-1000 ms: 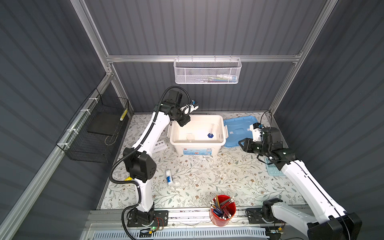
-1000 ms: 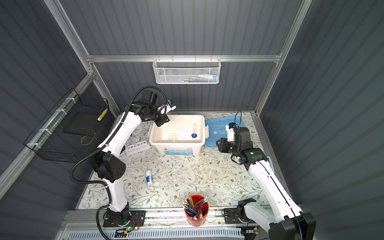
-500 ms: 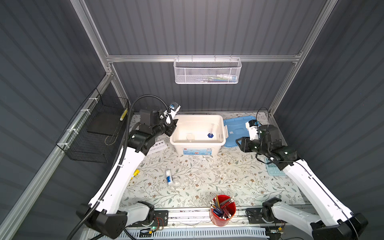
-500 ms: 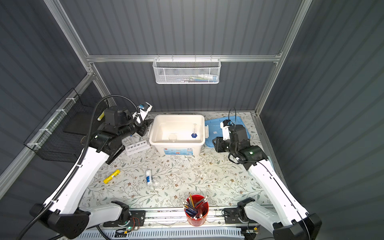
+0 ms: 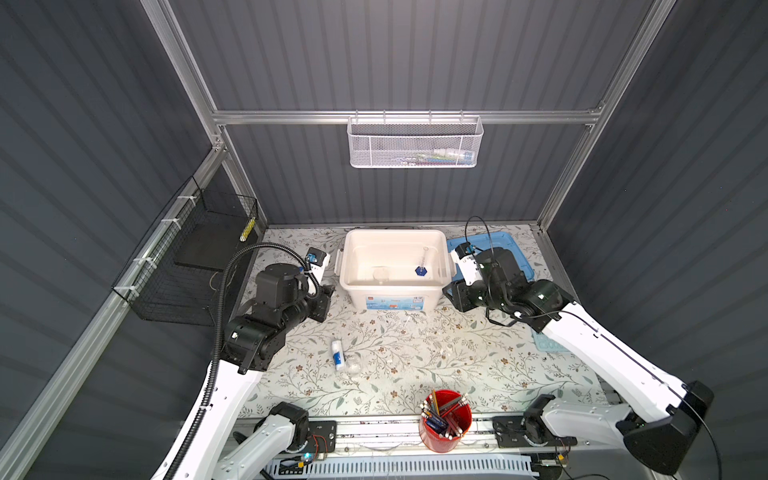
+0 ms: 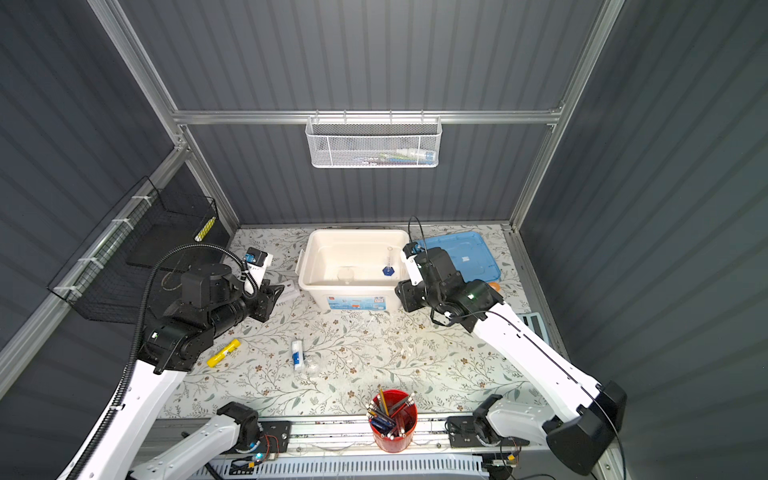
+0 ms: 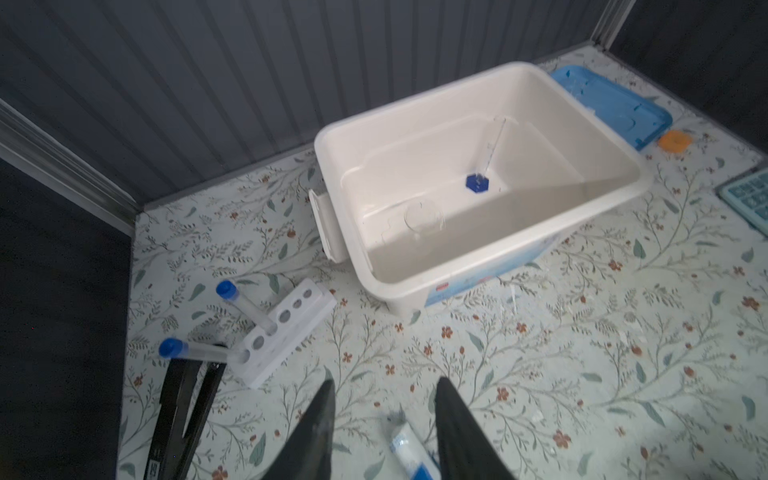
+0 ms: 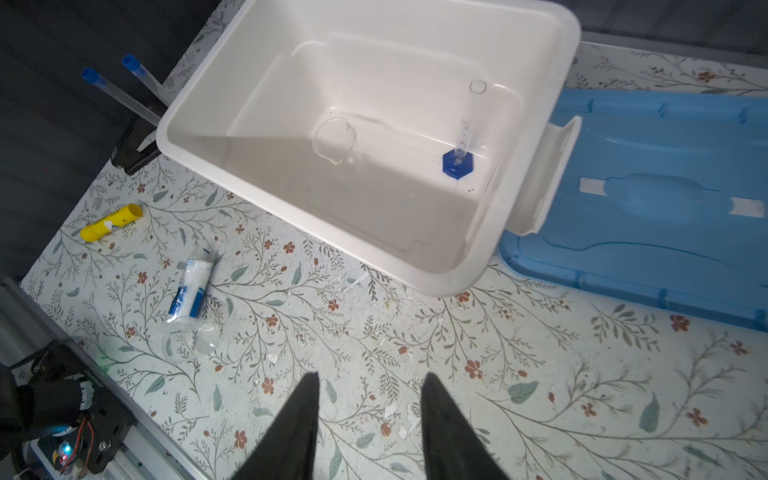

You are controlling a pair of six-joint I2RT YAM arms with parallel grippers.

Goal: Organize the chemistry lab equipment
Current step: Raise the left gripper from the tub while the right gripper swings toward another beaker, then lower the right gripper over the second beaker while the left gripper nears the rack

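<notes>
A white bin (image 5: 440, 249) stands at the back middle. Inside it are a slim measuring cylinder with a blue hexagonal foot (image 5: 421, 270) (image 8: 459, 160) and a clear beaker (image 8: 334, 139). Two blue-capped tubes (image 7: 245, 303) lean in a white rack (image 7: 286, 328) left of the bin. A round clear flask (image 8: 193, 338) lies on the mat beside a white and blue tube (image 8: 189, 291). My left gripper (image 7: 385, 382) hangs open and empty near the rack. My right gripper (image 8: 370, 374) is open and empty by the bin's right end (image 5: 453, 295).
A blue lid (image 5: 511, 249) lies right of the bin. A yellow marker (image 6: 224, 352), a red cup of pencils (image 5: 445, 419) at the front edge and a pale blue calculator (image 7: 748, 199) are also there. A black wire basket (image 5: 187, 266) hangs on the left wall.
My left arm swung from over the bin's back left corner down to the left, beside the rack, and its jaws opened wider. My right gripper shifted slightly toward the bin.
</notes>
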